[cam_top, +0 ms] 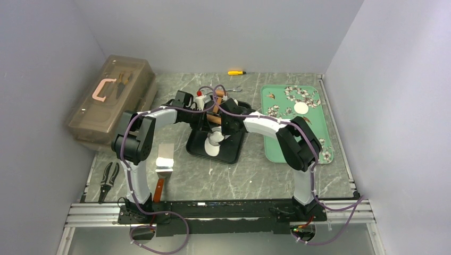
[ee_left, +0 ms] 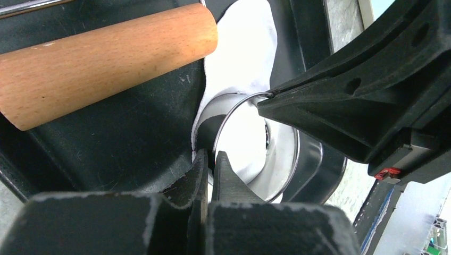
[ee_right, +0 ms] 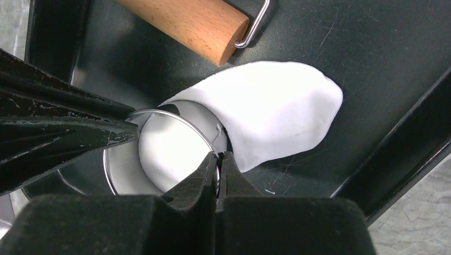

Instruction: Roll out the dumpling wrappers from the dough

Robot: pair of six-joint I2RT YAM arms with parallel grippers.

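Observation:
The dough (ee_right: 276,111) lies as a flat white sheet in the black tray (cam_top: 234,151); it also shows in the left wrist view (ee_left: 244,53). A shiny metal ring cutter (ee_right: 114,170) stands on the dough, with white dough showing inside the ring. My left gripper (ee_left: 211,155) is shut on the cutter's rim (ee_left: 282,159). My right gripper (ee_right: 218,156) is shut on the opposite side of the rim. The brown wooden roller (ee_left: 106,58) lies in the tray just beyond the dough. One round dumpling wrapper (cam_top: 301,108) lies on the green tray (cam_top: 276,143).
A brown translucent toolbox (cam_top: 111,101) stands at the back left. A metal scraper with a wooden handle (cam_top: 164,164) and pliers (cam_top: 109,180) lie at the front left. A yellow screwdriver (cam_top: 236,72) lies by the back wall. Grey walls close in the table.

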